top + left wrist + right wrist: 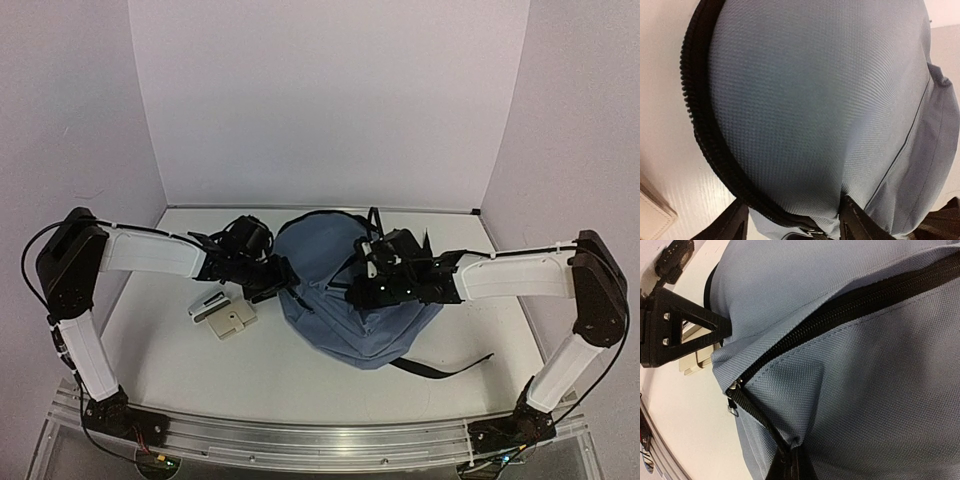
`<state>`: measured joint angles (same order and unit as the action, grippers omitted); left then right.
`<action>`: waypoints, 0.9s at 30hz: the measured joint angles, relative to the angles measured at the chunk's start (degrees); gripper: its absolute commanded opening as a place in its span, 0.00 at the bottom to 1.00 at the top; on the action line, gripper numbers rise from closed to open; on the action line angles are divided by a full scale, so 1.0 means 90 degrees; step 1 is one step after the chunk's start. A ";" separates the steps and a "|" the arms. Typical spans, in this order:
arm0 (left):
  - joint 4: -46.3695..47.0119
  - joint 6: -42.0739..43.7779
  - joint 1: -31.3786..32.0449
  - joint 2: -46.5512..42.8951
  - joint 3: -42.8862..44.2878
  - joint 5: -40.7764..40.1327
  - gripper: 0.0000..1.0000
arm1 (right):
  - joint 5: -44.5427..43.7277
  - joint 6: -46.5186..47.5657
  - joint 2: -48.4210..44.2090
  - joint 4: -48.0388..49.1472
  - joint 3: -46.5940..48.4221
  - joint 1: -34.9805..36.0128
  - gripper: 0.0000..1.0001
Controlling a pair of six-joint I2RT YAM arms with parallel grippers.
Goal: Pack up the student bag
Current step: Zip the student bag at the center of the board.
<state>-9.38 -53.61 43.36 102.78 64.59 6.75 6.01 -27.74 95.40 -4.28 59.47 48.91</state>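
- Bag (335, 325) lies mid-table (200, 370), a little right of centre; from above, both grippers hide part of its top
- Left gripper (283, 283) is at the bag's left edge; its wrist view cuts off all but the tips of the fingers (735, 222), which stand apart with the bag's zipped rim filling the gap; whether they press it I cannot tell
- Right gripper (352, 293) is over the bag's front, jaws closed on a black pull (758, 421) that runs from the slider (733, 386) at the end of the zipper (840, 315)
- Strap (445, 368) trails out from under the bag to the near right
- Two pale things (232, 322) lie just left of the bag, too small to name; the left wrist view shows only a beige corner (652, 212) of one
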 measured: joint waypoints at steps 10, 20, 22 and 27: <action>-0.0519 -0.0058 0.0777 -0.0293 0.0026 -0.0261 0.48 | -0.0138 -0.0284 0.0009 -0.0062 0.0064 0.0034 0.00; -0.0521 -0.0254 0.0801 -0.0293 0.0026 -0.0300 0.27 | -0.0156 -0.0305 0.0023 -0.0084 0.0093 0.0037 0.00; -0.0520 -0.0261 0.0801 -0.0292 0.0026 -0.0317 0.26 | -0.0161 -0.0305 0.0030 -0.0090 0.0105 0.0041 0.00; -0.0516 -0.0266 0.0801 -0.0286 0.0026 -0.0321 0.25 | -0.0162 -0.0305 0.0034 -0.0096 0.0106 0.0041 0.00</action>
<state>-14.02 -56.01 50.57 100.20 64.82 3.86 4.56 -30.48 95.70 -5.15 60.42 49.28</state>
